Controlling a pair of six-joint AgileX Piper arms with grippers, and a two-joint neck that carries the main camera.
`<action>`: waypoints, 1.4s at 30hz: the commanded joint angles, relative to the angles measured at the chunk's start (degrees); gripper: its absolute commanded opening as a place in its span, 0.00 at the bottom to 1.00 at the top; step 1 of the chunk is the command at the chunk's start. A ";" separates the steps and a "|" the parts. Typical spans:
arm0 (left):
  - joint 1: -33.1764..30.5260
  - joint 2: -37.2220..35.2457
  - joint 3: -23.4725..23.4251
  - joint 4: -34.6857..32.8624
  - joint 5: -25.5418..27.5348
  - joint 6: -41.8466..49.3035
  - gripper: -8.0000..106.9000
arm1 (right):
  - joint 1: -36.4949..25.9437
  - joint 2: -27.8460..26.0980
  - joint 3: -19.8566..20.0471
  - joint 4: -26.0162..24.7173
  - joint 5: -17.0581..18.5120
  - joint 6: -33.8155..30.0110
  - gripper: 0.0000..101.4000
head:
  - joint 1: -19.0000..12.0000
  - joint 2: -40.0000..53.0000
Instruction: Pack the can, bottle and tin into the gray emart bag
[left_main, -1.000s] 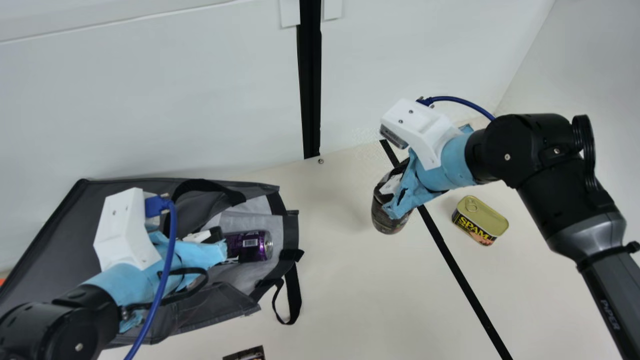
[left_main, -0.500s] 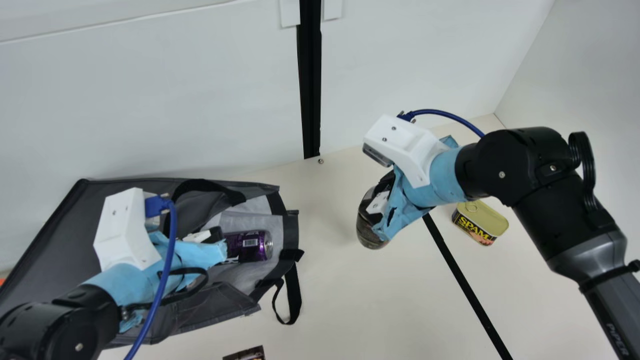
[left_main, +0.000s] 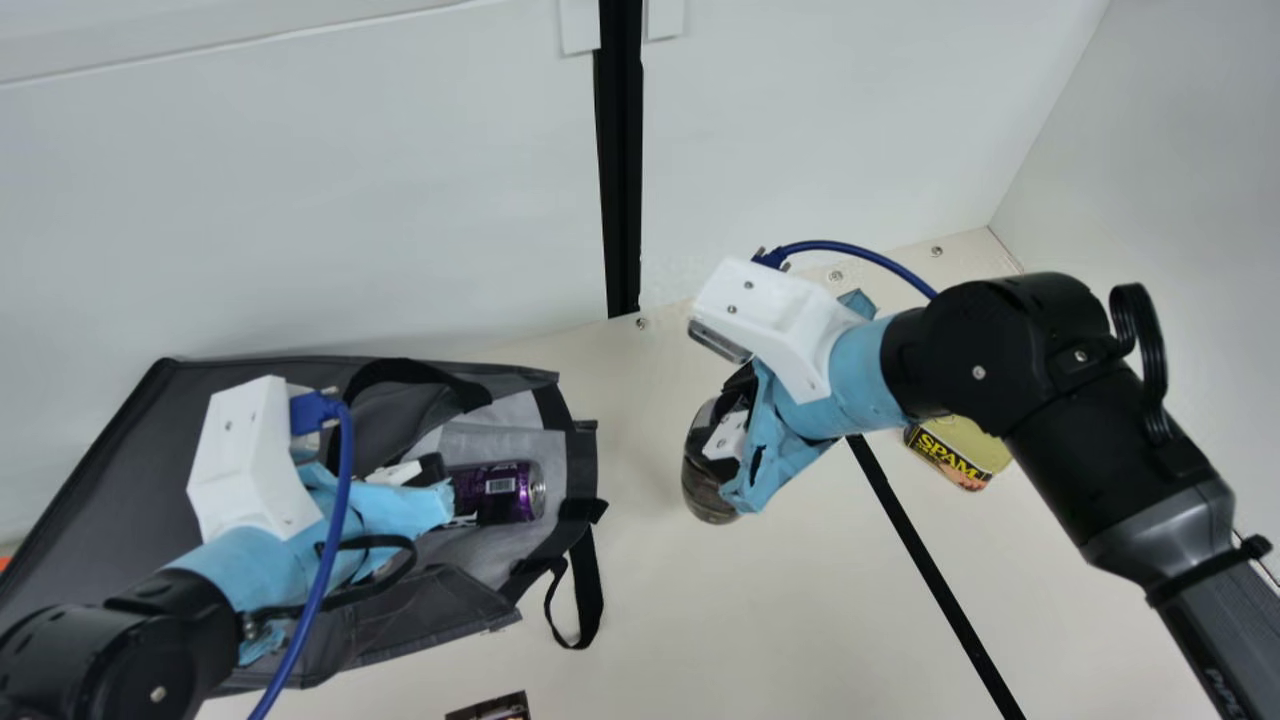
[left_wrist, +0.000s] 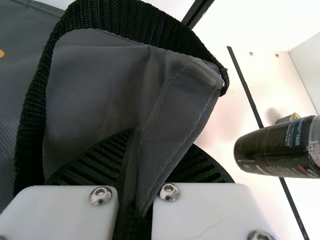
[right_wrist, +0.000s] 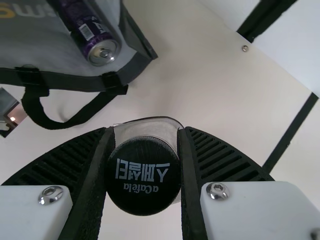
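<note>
My left gripper (left_main: 440, 475) is at the mouth of the gray bag (left_main: 105, 470); in the left wrist view the gripper (left_wrist: 135, 175) is shut on a fold of the bag's fabric (left_wrist: 172, 110). The purple can (left_main: 505, 492) lies inside the bag opening. My right gripper (left_main: 735, 440) holds the dark bottle (left_main: 703, 490) right of the bag. In the right wrist view the gripper (right_wrist: 143, 170) has its fingers on both sides of the bottle's black cap (right_wrist: 142, 177). On the table at the right lies the tin (left_main: 955, 455), partly hidden under the right arm.
A black strap loop (left_main: 590, 600) of the bag hangs onto the table. A dark printed item (left_main: 490, 707) lies at the near edge. Black tape (left_main: 930, 570) crosses the cream table (left_main: 720, 630), and white walls (left_main: 300, 200) stand behind.
The right arm has moved left and nearer with the bottle, toward the bag, and now covers part of the tin. My left arm has stayed still.
</note>
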 joint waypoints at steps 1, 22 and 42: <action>0.00 0.00 0.00 0.00 0.00 0.00 0.16 | 0.52 -0.04 0.11 0.17 0.09 -0.20 0.00 | -1.30 -0.05; 0.00 0.00 0.00 0.00 0.00 0.00 0.16 | 3.91 -0.39 1.40 2.67 0.13 -2.60 0.00 | -1.30 -0.05; 0.00 0.00 0.00 0.00 0.00 0.00 0.16 | 2.98 -0.28 4.92 15.01 -7.23 -13.75 0.00 | -1.30 -0.05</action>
